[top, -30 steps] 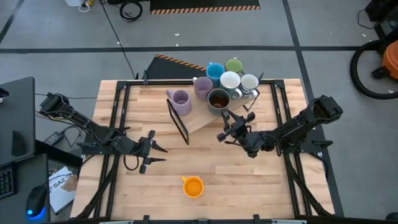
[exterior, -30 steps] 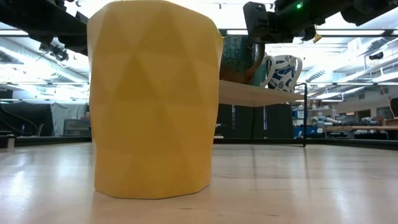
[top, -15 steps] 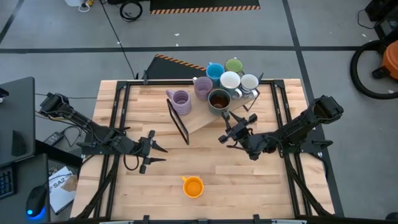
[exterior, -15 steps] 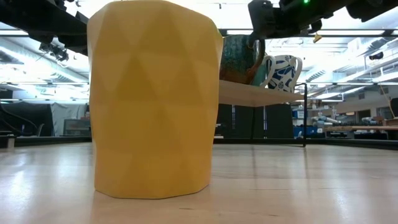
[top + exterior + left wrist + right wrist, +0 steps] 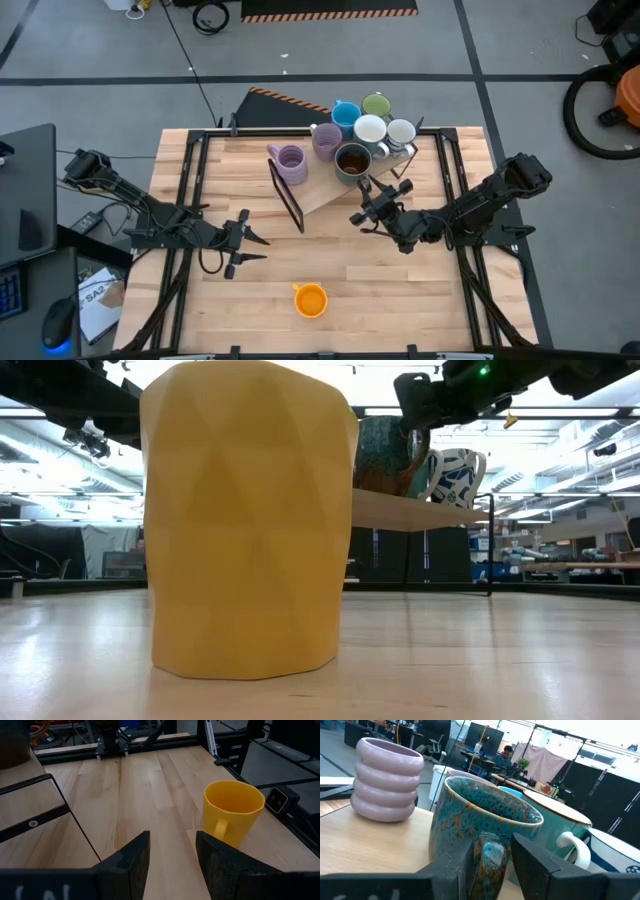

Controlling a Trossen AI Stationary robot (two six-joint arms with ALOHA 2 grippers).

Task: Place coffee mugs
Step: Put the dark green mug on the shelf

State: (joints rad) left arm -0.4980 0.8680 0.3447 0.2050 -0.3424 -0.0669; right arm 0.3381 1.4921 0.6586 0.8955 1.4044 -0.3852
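Observation:
The orange mug (image 5: 311, 299) stands upright on its base near the table's near edge, its handle (image 5: 220, 828) turned toward my left gripper. My left gripper (image 5: 245, 244) hovers open to its left, apart from it. Seven mugs stand on a raised wooden shelf (image 5: 322, 190) at the far side: two lavender (image 5: 290, 163) (image 5: 325, 140), blue (image 5: 346, 115), green (image 5: 377, 104), white (image 5: 369, 129), pale grey-white (image 5: 401, 132) and the dark one with brown inside (image 5: 351, 160). My right gripper (image 5: 378, 200) is open just near-right of the dark mug. Its fingers (image 5: 540, 865) stand on either side of the handle (image 5: 490, 857), not touching.
The shelf's black metal leg frame (image 5: 286, 195) stands between the two grippers. Black rails (image 5: 190, 190) run along the table's left and right sides. Bare wood lies around the orange mug (image 5: 245, 520). A person sits far off in the room (image 5: 507, 753).
My right gripper drew back a little from the dark mug toward the table's right-near side, then came toward it again. Its fingers stay apart. The mugs have not moved.

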